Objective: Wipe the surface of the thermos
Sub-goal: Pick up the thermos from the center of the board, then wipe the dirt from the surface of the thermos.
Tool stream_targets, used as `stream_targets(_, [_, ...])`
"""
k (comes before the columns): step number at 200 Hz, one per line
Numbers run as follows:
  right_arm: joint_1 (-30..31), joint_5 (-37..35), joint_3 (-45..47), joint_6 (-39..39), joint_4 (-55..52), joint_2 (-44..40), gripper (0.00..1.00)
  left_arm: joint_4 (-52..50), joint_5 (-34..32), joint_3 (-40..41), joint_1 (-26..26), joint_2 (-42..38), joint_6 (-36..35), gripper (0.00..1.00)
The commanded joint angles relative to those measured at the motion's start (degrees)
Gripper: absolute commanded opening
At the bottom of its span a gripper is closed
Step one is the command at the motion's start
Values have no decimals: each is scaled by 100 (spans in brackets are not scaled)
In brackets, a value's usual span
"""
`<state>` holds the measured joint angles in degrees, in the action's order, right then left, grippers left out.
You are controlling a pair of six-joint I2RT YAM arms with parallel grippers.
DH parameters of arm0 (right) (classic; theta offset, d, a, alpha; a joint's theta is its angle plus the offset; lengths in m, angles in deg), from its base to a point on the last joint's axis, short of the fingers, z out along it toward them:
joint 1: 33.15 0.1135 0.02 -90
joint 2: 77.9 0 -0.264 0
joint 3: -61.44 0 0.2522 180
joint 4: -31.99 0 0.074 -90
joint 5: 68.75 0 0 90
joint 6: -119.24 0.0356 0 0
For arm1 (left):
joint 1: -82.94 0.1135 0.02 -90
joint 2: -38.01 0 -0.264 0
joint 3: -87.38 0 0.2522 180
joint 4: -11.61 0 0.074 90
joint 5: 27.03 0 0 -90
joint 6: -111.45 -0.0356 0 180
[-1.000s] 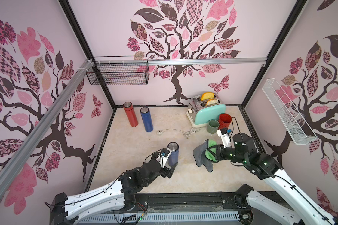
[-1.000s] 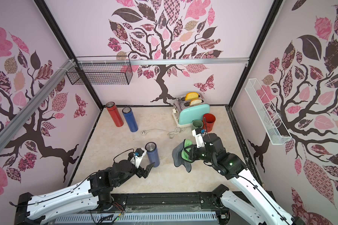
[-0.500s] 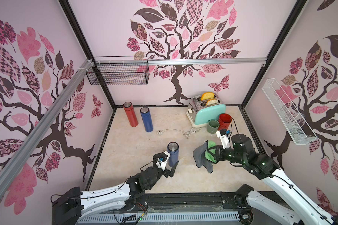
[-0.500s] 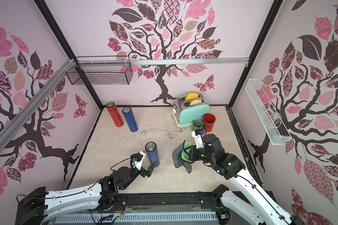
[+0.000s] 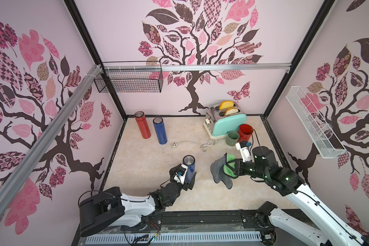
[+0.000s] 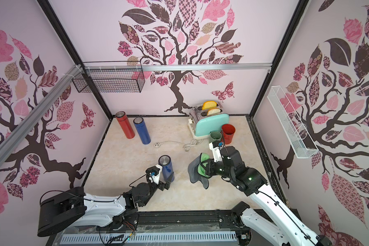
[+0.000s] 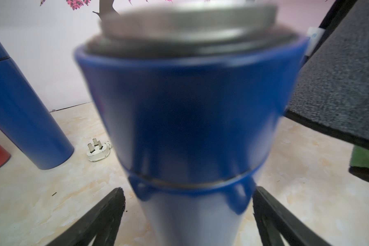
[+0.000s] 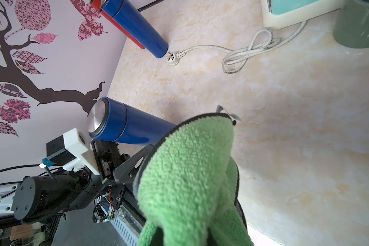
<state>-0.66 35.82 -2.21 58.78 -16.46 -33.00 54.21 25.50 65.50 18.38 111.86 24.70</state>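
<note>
**Bracing before the wipe.** The thermos (image 5: 189, 167) stands upright between the fingers of the left gripper (image 7: 188, 189), whose jaws are spread wide and flank its lower body. A thin strip of table (image 5: 147, 161) shows between one finger (image 7: 107, 213) and the thermos side, so the jaws appear not yet clamped. The right gripper (image 5: 229, 168) is closed on a cloth (image 8: 185, 170), green face toward its own camera and grey face toward the thermos. The thermos stands ahead of this gripper, near the cloth but clear of it. To do the step well, the left jaws should close low and square on the body, leaving the side above them free. The right arm should then lay the hanging cloth flat against that side and stroke along its length. It should press toward the left gripper's palm rather than across the jaws, or the thermos may tip. Hidden or unclear: the right fingers are wholly buried in cloth. The thermos foot falls outside the left wrist view, where the body is also blurred. Contact at the second left finger cannot be judged. The left gripper covers the side of the thermos nearest it in both top views.
</note>
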Motion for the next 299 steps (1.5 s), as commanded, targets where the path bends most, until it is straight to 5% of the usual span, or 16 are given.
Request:
stream_targets(1, [3, -57, -74, -80, -2, 1, 0, 1100, -598, -66, -17, 399, -84, 96])
stream_targets(85, [4, -84, 12, -126, -21, 26, 0, 1164, -967, -468, -6, 933, -177, 86])
stream_targets(96, [7, -59, 23, -119, 13, 48, 0, 1152, -763, -512, -6, 984, -212, 77])
stream_targets(118, [3, -66, -6, -136, 8, 123, 0, 1134, -331, -584, -20, 1139, -309, 43])
stream_targets(144, [10, -173, -197, -194, -96, 158, 0, 978, 218, -575, -22, 945, -430, 22])
stream_targets(174, [3, -28, -669, -190, 29, 313, 0, -863, 1522, -883, -22, -102, -540, 0])
stream_targets(229, [88, 965, -1764, -35, 778, 1261, 0, -3309, 2736, -1472, -23, -1473, -440, 0])
stream_targets(299, [1258, 717, -1873, 421, 1645, 1864, 0, -3610, 2751, -2082, -37, -1359, -358, 0])
